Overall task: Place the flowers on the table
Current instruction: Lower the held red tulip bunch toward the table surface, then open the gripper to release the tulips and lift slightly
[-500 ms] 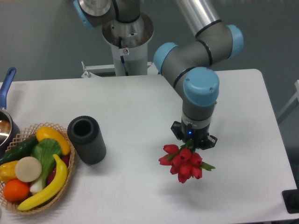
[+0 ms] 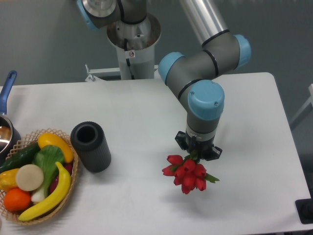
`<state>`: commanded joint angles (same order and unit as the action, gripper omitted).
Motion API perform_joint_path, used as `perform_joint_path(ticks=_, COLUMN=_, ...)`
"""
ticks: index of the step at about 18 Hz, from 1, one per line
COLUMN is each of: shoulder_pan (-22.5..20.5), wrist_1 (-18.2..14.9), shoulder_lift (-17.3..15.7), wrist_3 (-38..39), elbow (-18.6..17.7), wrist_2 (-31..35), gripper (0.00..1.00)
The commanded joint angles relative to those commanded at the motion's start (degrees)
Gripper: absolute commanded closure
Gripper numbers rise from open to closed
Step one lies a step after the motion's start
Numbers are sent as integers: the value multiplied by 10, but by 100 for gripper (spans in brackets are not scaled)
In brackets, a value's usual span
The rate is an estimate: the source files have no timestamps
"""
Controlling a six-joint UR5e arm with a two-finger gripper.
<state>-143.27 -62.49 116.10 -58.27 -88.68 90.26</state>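
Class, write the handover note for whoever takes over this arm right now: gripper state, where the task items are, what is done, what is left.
Gripper: pointing down over the table, shut on the flowers.
Flowers: red buds hang below the gripper, right of the black cylinder; contact with the table cannot be told.
Done: flowers picked up and carried over open tabletop.
Left: lower them, release, withdraw.

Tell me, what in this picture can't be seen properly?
- The jaws' grip: the wrist and the flowers hide it in the camera view.
- The flower stems: covered by the gripper above them.
- Whether the buds touch the table: unclear from this angle.
- The pot at left: cut off by the picture's edge.
- The vase: its inside is dark.
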Motion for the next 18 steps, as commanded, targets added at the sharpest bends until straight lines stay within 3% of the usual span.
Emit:
perform_joint_path(ticks=1, shoulder_pan=0, wrist_1=-1, shoulder_lift=1, wrist_3=0, elbow=-1, wrist_2=-1, gripper=74)
perform_joint_path(ticks=3, shoulder_pan=0, wrist_1=2, shoulder_lift=4, wrist_3=-1, elbow=-2, wrist_2=-2, gripper=51)
perform_joint_path(ticks=5, shoulder_pan=0, wrist_1=29, shoulder_lift=7, wrist_3=-1, elbow=-5, wrist_2=-4, gripper=0)
perform_joint_path(ticks=10, shoulder_pan=0, wrist_1=78, shoulder_lift=1, wrist_3=1, elbow=-31, wrist_2=-4, gripper=0)
perform_joint_path(ticks=13, shoulder_pan=-2, wrist_1=80, shoulder_lift=-3, wrist_3=1, elbow=-36, wrist_2=-4, gripper=0)
perform_joint_path(ticks=18, shoulder_pan=-21, wrist_1=98, shoulder_lift=-61, wrist_3=-2, elbow=-91, wrist_2=-2, gripper=0)
